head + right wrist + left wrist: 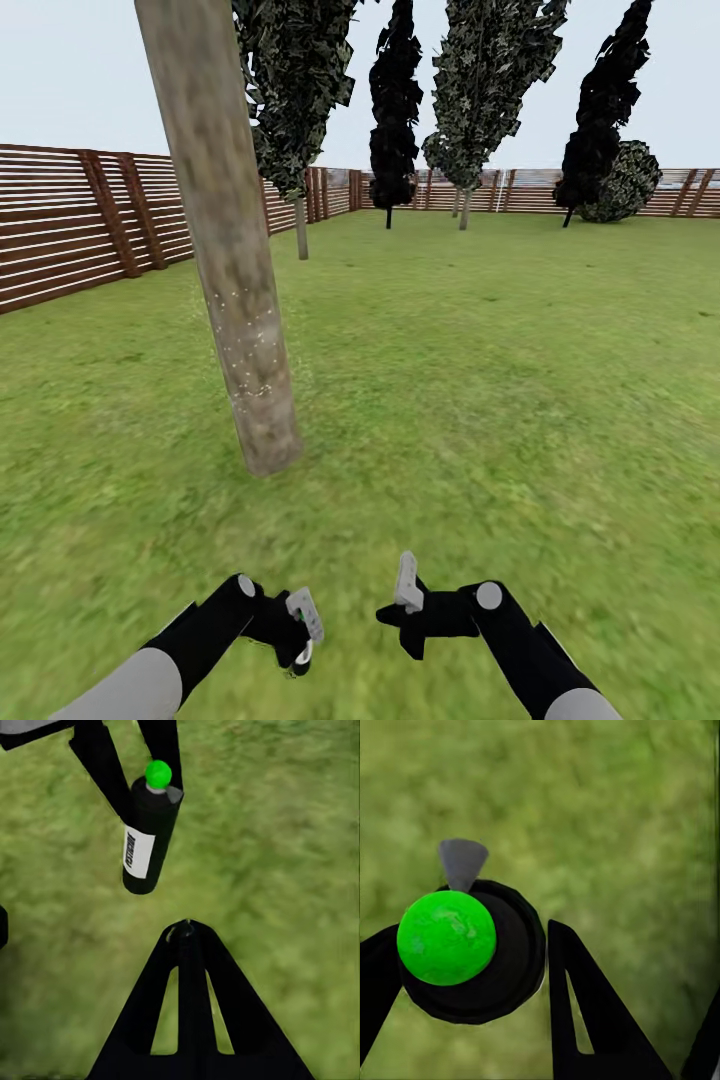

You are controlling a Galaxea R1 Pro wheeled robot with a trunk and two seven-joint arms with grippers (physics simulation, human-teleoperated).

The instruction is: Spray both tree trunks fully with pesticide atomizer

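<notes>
Low down, pesticide atomizer (150, 832) in left end effector (300, 640) over grass (480, 400).

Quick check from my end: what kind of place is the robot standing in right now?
Most likely a fenced garden or backyard: blurry green grass ground runs out to a brown horizontal-slat wooden fence, and tall trees stand about, the nearest with a thick mottled grey-brown trunk under open sky.

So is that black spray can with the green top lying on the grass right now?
No. In the right wrist view the spray can is off the grass, held up between the fingers of the left gripper.
</notes>
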